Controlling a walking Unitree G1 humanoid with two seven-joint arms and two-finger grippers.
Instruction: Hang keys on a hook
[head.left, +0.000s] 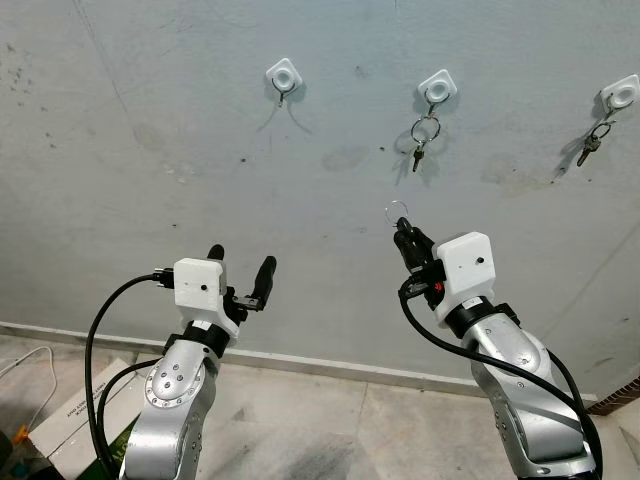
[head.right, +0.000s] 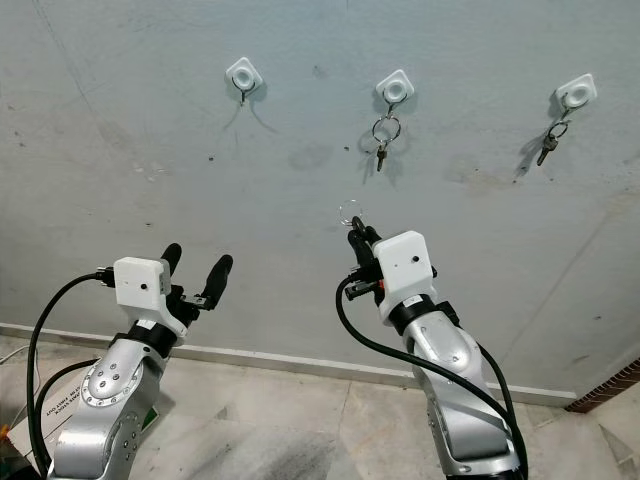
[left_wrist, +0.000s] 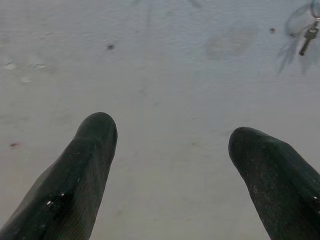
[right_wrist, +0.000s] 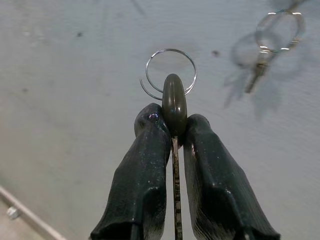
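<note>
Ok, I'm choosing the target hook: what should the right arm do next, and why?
Probably raise the right gripper up and leftward toward the empty hook; it pinches the key with its ring upward, and the other two hooks hold keys.

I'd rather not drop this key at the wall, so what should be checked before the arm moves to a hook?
1. Right gripper shut on the key: ok.
2. Key ring standing free above the fingertips: ok.
3. Leftmost hook bare: ok.
4. Middle hook and right hook free: not ok, both hold keys.
5. Ring lined up with the bare hook: not ok, it sits below the middle one.
6. Left gripper open, clear of the path: ok.
</note>
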